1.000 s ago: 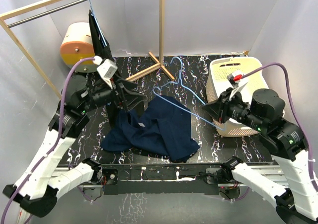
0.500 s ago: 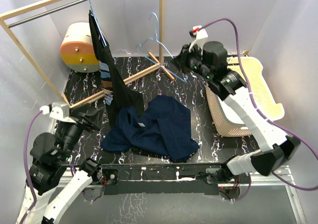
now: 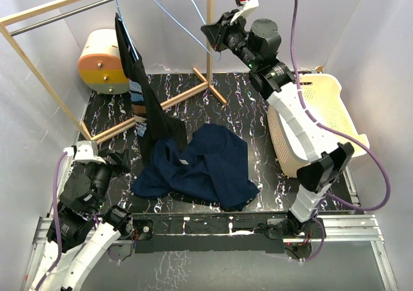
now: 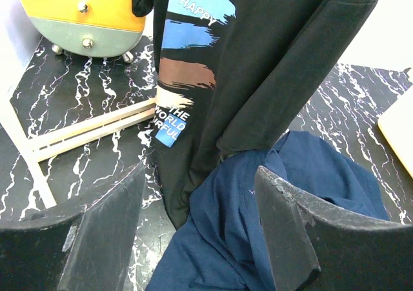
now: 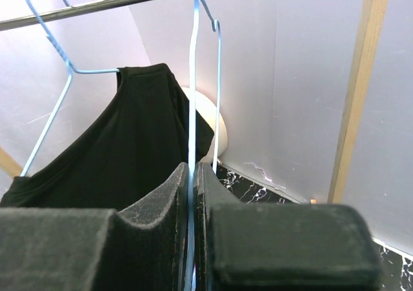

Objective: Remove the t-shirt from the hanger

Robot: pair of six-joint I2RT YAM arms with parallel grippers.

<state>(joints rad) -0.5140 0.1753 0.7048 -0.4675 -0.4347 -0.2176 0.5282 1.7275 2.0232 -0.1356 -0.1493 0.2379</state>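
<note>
A robot workcell seen from above, with two wrist views. The navy t-shirt point(image 3: 206, 165) lies crumpled on the marbled black tabletop point(image 3: 251, 110), near the middle and toward the near edge, free of any hanger. The right arm reaches high toward the far side. The right tool point(image 5: 192, 175) is clamped on the bare blue wire hanger point(image 5: 193, 78), with the wire pinched between its two dark fingers point(image 5: 161, 194). The hanger's hook sits close to the metal rail point(image 5: 129, 0); whether it has caught cannot be told.

The shirt looks already removed, so the step in hand is probably parking the empty hanger on the rail. To do that well, the hook should go above the rail and then settle down over it. The grip should stay firm until the wire bears its own weight. The hanger should keep to the right of the black t-shirt point(image 3: 145, 104), which hangs from a second hanger point(image 5: 48, 46) on the same rail, so the two wires do not tangle.

The left tool point(image 4: 200, 226) waits low at the near left with its fingers point(image 4: 97, 233) well apart. It holds and touches nothing, and faces the black shirt and the navy one beyond.
</note>
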